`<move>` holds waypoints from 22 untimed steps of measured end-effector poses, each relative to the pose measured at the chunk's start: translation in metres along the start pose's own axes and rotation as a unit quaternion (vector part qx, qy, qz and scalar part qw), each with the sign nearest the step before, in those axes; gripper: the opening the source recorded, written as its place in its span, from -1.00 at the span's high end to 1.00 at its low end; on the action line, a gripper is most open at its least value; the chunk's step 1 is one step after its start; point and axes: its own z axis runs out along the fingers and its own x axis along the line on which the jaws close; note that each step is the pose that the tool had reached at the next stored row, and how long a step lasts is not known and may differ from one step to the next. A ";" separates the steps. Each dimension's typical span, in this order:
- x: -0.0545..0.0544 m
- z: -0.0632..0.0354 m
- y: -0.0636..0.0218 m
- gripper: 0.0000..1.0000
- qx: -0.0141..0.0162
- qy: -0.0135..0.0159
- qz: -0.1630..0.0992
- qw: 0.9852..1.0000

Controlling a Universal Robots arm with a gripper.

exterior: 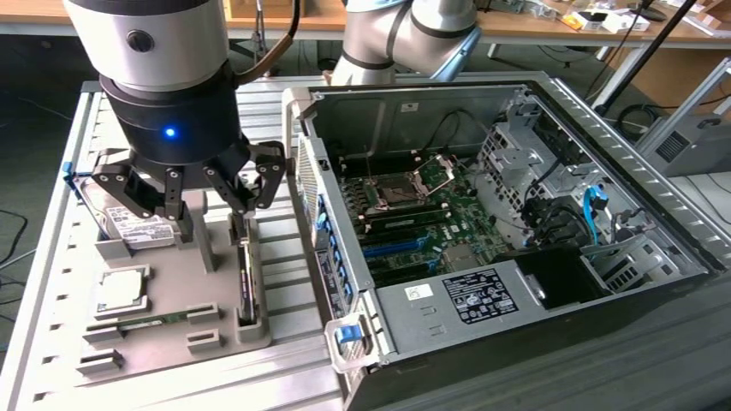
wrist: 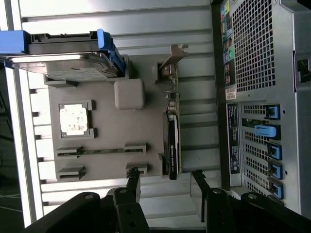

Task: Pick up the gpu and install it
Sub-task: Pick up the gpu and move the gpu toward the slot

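The gpu (exterior: 246, 278) is a thin dark card standing on edge in a slot of the grey parts tray (exterior: 217, 295), beside the open computer case (exterior: 480, 205). In the wrist view the gpu (wrist: 172, 133) has its silver bracket (wrist: 171, 60) at the far end. My gripper (exterior: 200, 210) hangs above the back of the tray, open and holding nothing. In the wrist view the gripper (wrist: 166, 182) has its two dark fingers (wrist: 133, 183) apart, roughly in line with the card's near end but clear above it.
The tray also holds a silver hard drive (exterior: 137, 229) in a blue-edged carrier, a processor chip (exterior: 123, 289), a green memory stick (exterior: 154, 323) and a grey upright block (wrist: 129, 93). The case's motherboard (exterior: 417, 223) lies exposed, its rear slot panel (wrist: 262, 145) close beside the tray.
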 end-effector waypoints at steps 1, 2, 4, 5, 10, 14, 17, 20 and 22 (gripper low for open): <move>0.000 0.0002 0.0000 -0.08 0.000 0.000 0.000 1.000; 0.000 0.0007 0.0000 -0.08 0.000 0.000 0.000 1.000; 0.000 0.0013 0.0000 -0.08 0.000 0.000 0.000 1.000; 0.000 0.0016 0.0000 -0.08 0.000 0.000 0.000 1.000; 0.000 0.0031 0.0000 -0.08 0.000 0.000 0.000 1.000; 0.000 0.0042 0.0000 -0.08 0.000 0.000 0.000 1.000; 0.000 0.0054 0.0000 -0.08 0.000 0.000 0.000 1.000; 0.000 0.0060 0.0000 -0.08 0.000 0.000 0.000 1.000; 0.000 0.0065 0.0000 -0.08 0.000 0.000 0.000 1.000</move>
